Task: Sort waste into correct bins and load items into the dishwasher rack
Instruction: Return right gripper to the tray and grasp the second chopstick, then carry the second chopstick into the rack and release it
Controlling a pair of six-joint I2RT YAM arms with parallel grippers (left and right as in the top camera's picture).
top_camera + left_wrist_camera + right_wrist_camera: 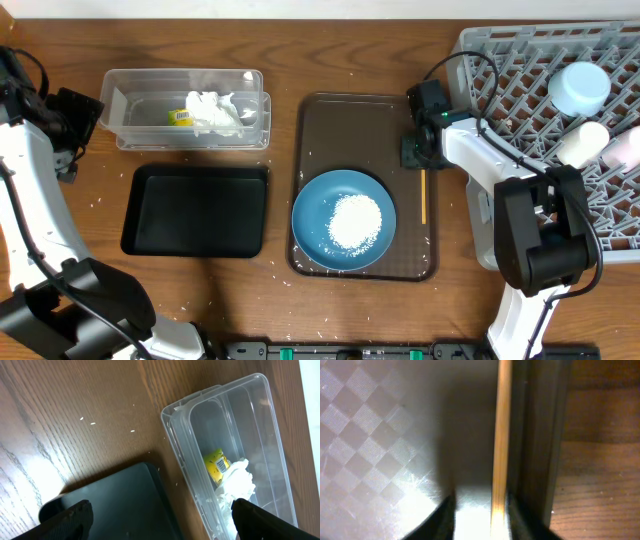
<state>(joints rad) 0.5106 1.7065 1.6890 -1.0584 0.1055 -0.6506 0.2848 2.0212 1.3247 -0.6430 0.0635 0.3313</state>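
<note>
The clear box (186, 108) holds the yellow-green wrapper (181, 117) and the white napkin (215, 113); both also show in the left wrist view, the wrapper (216, 464) and the napkin (238, 481). The black tray (196, 210) lies in front of the box. The dark-blue plate (343, 219) carries the rice heap (356, 222). A chopstick lies along the brown tray's right edge. My right gripper (479, 520) is open and straddles a chopstick (502, 435), low over the tray. My left gripper (162, 525) is open and empty. The grey rack (520, 70) holds the light-blue bowl (580, 88) and two white cups (583, 143).
The brown serving tray (350, 125) sits mid-table under the plate and chopstick. Its raised rim (540, 435) runs right beside the chopstick. Stray rice grains dot the wood (92, 423). My left arm stands at the far left edge (30, 180).
</note>
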